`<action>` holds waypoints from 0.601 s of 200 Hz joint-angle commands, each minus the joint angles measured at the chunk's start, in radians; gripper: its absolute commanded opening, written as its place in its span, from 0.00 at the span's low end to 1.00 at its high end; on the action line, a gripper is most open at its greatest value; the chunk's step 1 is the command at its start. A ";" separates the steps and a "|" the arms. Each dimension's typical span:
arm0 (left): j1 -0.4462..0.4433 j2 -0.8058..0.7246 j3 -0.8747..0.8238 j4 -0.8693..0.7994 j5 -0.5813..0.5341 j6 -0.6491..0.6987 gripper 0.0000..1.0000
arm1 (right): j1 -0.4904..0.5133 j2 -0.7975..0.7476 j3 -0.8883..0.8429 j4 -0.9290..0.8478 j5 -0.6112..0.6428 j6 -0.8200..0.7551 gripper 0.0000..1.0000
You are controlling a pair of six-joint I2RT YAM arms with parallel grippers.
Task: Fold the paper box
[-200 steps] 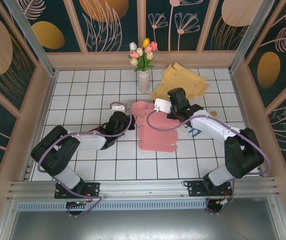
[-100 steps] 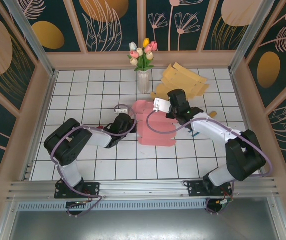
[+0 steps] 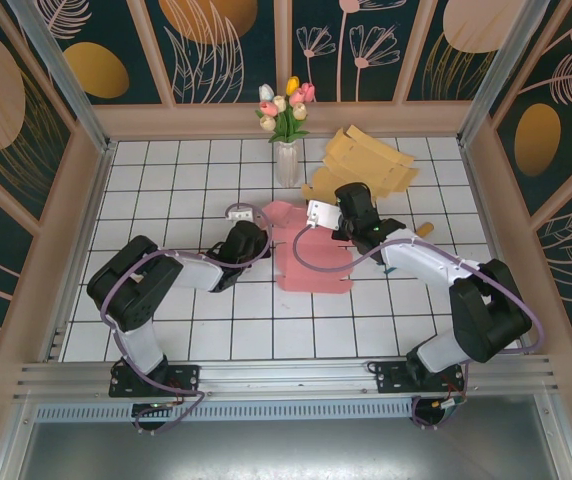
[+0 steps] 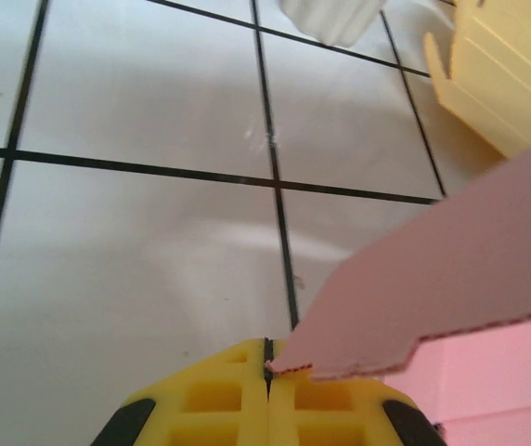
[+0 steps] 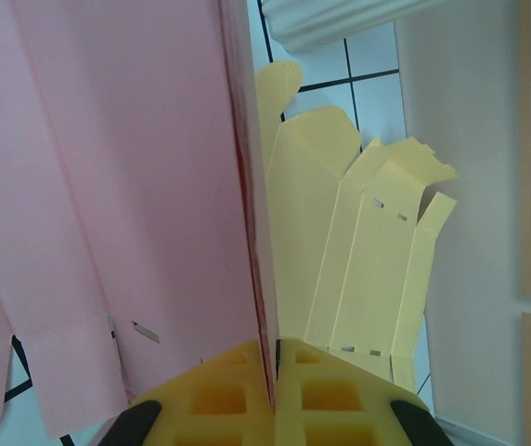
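The pink paper box is lying mid-table on the tiled table, between the arms. The left gripper is pinching a flap corner and the right gripper is pinching a panel edge. Fold along the scored crease, moving both arms together to avoid tearing
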 commanded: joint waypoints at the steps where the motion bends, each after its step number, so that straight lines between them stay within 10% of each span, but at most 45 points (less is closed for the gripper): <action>1: 0.001 -0.002 -0.002 0.093 0.104 0.032 0.00 | 0.013 0.003 -0.015 0.024 0.012 0.016 0.00; 120: 0.001 -0.022 -0.043 0.223 0.208 0.028 0.00 | 0.026 0.012 -0.113 0.164 0.024 -0.021 0.00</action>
